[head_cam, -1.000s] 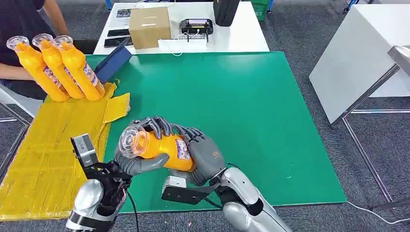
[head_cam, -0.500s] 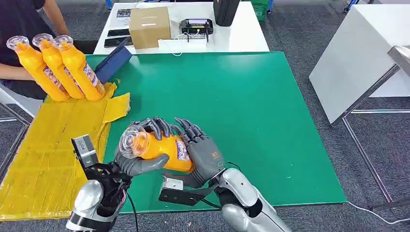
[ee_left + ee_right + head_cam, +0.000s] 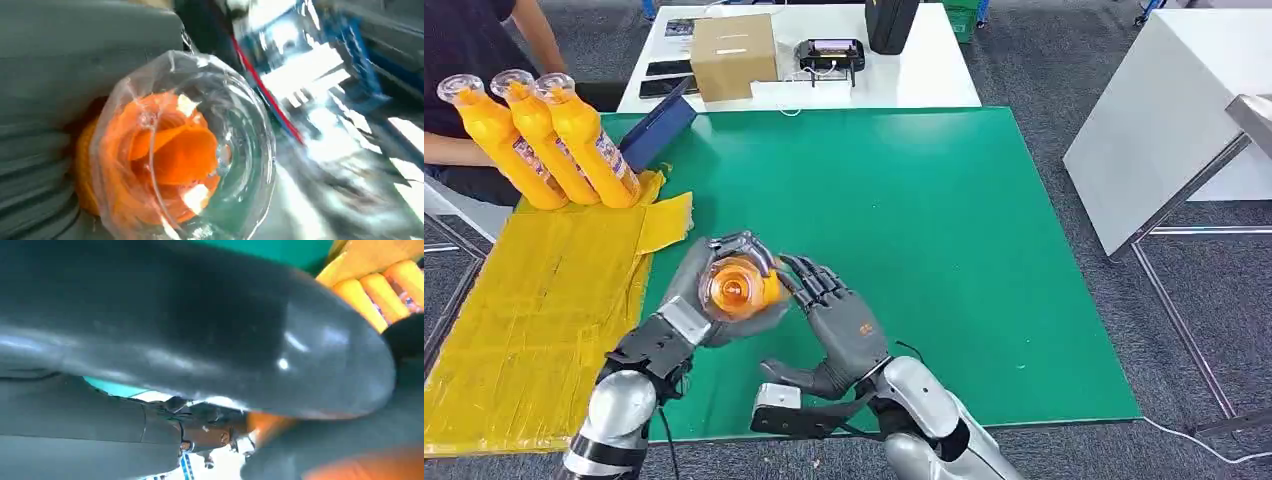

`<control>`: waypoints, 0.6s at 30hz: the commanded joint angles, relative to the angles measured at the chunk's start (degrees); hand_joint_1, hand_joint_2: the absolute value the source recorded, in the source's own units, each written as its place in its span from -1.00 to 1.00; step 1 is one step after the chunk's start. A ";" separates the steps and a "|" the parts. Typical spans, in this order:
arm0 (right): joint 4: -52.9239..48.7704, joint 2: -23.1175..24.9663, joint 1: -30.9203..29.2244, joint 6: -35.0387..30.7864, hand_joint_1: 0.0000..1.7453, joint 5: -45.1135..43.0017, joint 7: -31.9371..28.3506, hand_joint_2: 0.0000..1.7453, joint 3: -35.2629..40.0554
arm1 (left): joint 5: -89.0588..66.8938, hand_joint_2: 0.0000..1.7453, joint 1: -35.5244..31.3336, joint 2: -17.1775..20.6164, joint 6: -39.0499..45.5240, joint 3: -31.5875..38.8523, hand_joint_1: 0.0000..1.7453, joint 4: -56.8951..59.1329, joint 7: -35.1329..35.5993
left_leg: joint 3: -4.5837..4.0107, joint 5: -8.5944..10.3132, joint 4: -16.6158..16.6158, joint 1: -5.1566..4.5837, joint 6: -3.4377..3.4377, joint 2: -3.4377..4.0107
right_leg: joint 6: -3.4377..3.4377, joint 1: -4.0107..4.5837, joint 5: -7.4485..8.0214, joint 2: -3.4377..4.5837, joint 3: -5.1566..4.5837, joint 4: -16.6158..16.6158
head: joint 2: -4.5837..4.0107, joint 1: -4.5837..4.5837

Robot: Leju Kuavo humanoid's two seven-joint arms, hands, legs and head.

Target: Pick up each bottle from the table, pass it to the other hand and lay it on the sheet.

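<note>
My left hand [image 3: 696,300] grips an orange bottle [image 3: 736,288] over the green table, its clear cap pointing up at the head camera. The left wrist view has that clear cap [image 3: 185,150] close up against the grey hand [image 3: 55,75]. My right hand [image 3: 842,328] sits just right of the bottle with its fingers spread and holds nothing; its fingertips [image 3: 802,275] reach toward the bottle. Three more orange bottles [image 3: 544,135] stand side by side at the far end of the yellow sheet [image 3: 524,310]. In the right wrist view these bottles [image 3: 380,287] appear past a dark finger [image 3: 200,330].
The green table [image 3: 944,240] has free room on its right half. A person in a dark top [image 3: 464,40] sits at the far left. Behind stands a white table with a cardboard box [image 3: 732,55] and devices. A white table [image 3: 1174,110] stands to the right.
My right hand has let go of the bottle and opened beside it. My left hand has turned the bottle, so its cap now faces the head camera.
</note>
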 commanded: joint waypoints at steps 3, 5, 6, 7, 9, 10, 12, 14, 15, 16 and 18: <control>-9.90 -3.70 4.51 1.27 -1.00 1.14 -0.20 -1.00 -3.79 | -33.34 1.00 -7.09 8.41 10.67 4.05 1.00 9.46 3.42 | 0.24 -0.08 0.00 0.08 -0.09 -0.15 | -0.12 0.03 -0.10 0.13 0.27 -0.01 | 0.00 0.02; -9.82 -3.85 4.71 1.30 -1.00 1.24 -0.21 -1.00 -3.70 | -36.19 1.00 -7.61 9.18 11.62 3.58 1.00 11.38 3.85 | 0.16 -0.02 -0.04 0.04 -0.06 -0.12 | -0.07 0.01 -0.05 0.07 0.17 -0.03 | 0.00 0.04; -9.78 -3.93 4.83 1.13 -1.00 1.25 -0.21 -1.00 -3.61 | -41.26 1.00 -7.99 10.30 13.73 2.29 1.00 12.53 5.21 | 0.30 -0.08 -0.03 0.08 -0.09 -0.17 | -0.12 0.03 -0.10 0.14 0.33 -0.05 | 0.00 0.04; -9.95 -4.05 4.95 0.95 -1.00 1.28 -0.20 -1.00 -3.58 | -43.99 1.00 -8.20 10.99 14.35 1.53 1.00 13.26 5.83 | 0.23 -0.05 -0.03 0.07 -0.07 -0.15 | -0.10 0.02 -0.08 0.10 0.26 -0.04 | 0.00 0.04; -10.44 -4.41 5.30 0.71 -1.00 1.34 -0.11 -1.00 -3.69 | -50.42 1.00 -9.29 12.87 13.76 -0.67 1.00 15.62 8.27 | 0.27 -0.08 0.01 0.10 -0.08 -0.15 | -0.11 0.04 -0.10 0.13 0.30 -0.03 | 0.00 0.04; -10.77 -4.56 5.54 0.64 -1.00 1.34 0.03 -1.00 -3.85 | -52.78 1.00 -10.36 13.87 12.75 -1.82 1.00 17.76 9.41 | 0.16 -0.02 -0.03 0.05 -0.06 -0.14 | -0.08 0.01 -0.06 0.06 0.18 -0.03 | 0.00 0.04; -10.93 -4.69 5.60 0.63 -1.00 1.34 0.10 -1.00 -3.95 | -52.83 1.00 -10.93 13.92 12.94 -2.02 1.00 19.11 9.52 | 0.24 -0.05 -0.02 0.09 -0.09 -0.19 | -0.12 0.03 -0.09 0.07 0.27 -0.04 | 0.00 0.04; -10.93 -4.69 5.60 0.63 -1.00 1.34 0.10 -1.00 -3.95 | -52.83 1.00 -10.93 13.92 12.94 -2.02 1.00 19.11 9.52 | 0.25 -0.06 0.00 0.10 -0.10 -0.17 | -0.13 0.04 -0.10 0.10 0.28 -0.02 | 0.00 0.04; -10.93 -4.69 5.60 0.63 -1.00 1.34 0.10 -1.00 -3.95 | -52.83 1.00 -10.93 13.92 12.94 -2.02 1.00 19.11 9.52 | 0.21 -0.06 0.01 0.10 -0.09 -0.12 | -0.12 0.04 -0.08 0.12 0.23 -0.02 | 0.00 0.04; -10.93 -4.69 5.60 0.63 -1.00 1.34 0.10 -1.00 -3.95 | -52.83 1.00 -10.93 13.92 12.94 -2.02 1.00 19.11 9.52 | 0.19 -0.06 0.00 0.09 -0.08 -0.12 | -0.11 0.04 -0.08 0.11 0.21 -0.03 | 0.00 0.04; -10.81 -4.60 5.57 0.59 -1.00 1.36 0.16 -1.00 -4.02 | -56.37 1.00 -11.86 14.96 10.63 -3.57 1.00 19.84 11.59 | 0.11 -0.02 -0.01 0.06 -0.05 -0.09 | -0.07 0.02 -0.05 0.06 0.12 -0.03 | 0.00 0.04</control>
